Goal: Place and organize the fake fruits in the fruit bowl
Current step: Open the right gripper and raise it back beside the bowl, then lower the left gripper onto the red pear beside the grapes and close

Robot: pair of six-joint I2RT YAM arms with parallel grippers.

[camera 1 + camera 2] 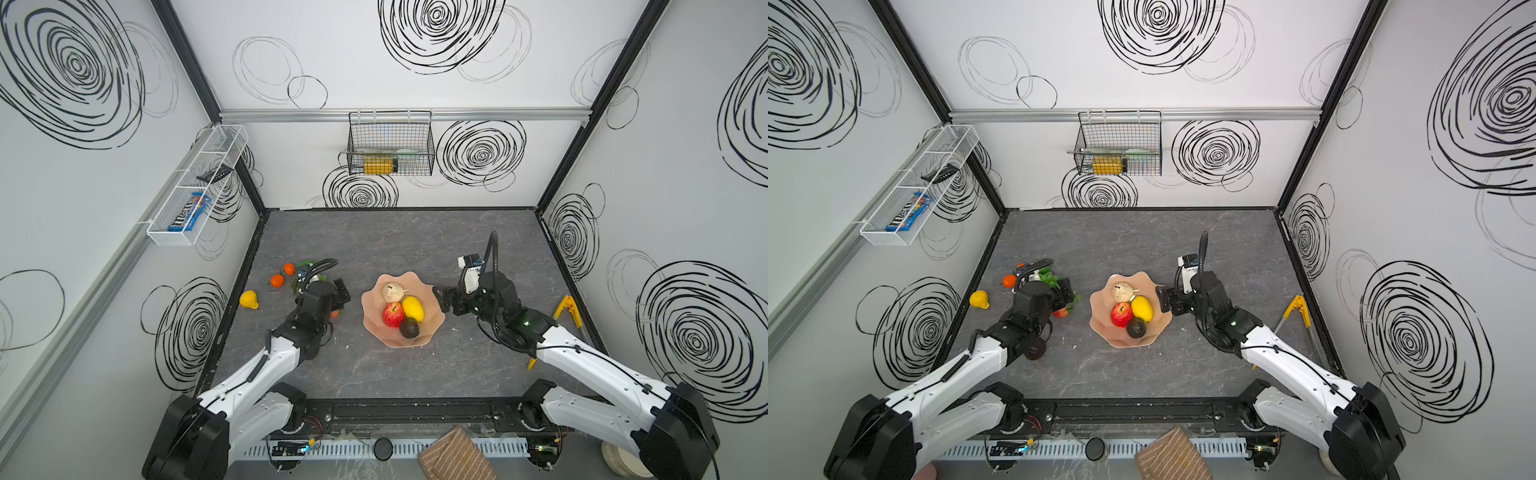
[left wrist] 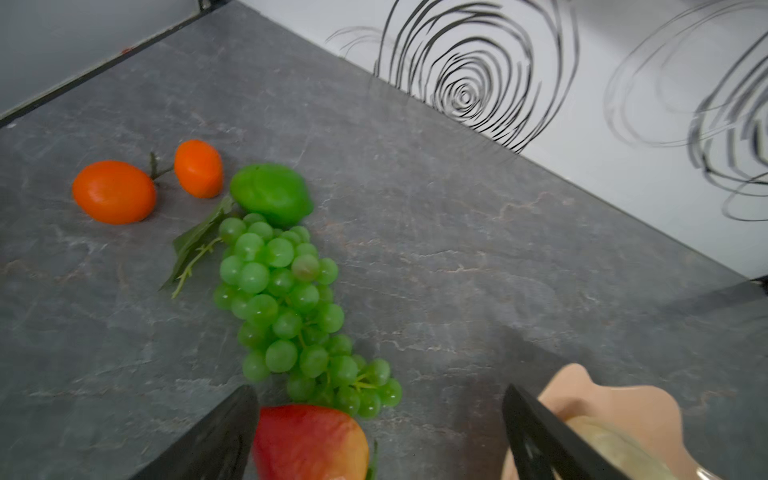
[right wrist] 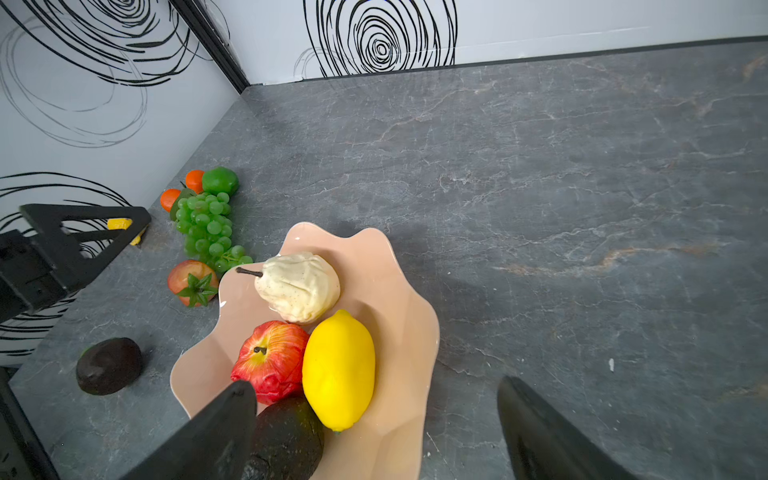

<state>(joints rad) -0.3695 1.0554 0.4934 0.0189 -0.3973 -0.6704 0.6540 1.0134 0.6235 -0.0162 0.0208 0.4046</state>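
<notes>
Fruit bowl [image 1: 372,318], mid counter [image 1: 395,241], holds apple [image 1: 392,314], lemon [image 1: 413,308], pear [image 1: 392,292] (plus a dark fruit [image 1: 409,328]). Right hand [image 3: 374,384] wide, empty, at its rim; left hand [image 2: 379,392] wide over grapes [image 2: 286,307] near the left edge.

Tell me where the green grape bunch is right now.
In a top view the grape bunch lies on the table left of the fruit bowl, between the lime and a red fruit.

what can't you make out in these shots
Red fruit: left wrist view, cut off by the bottom edge.
Dark fruit on the table: in a top view, half hidden under the left arm.
Wire basket contents: both top views, too small to identify.
Tongs: in a top view, middle hidden by the right arm.
</notes>
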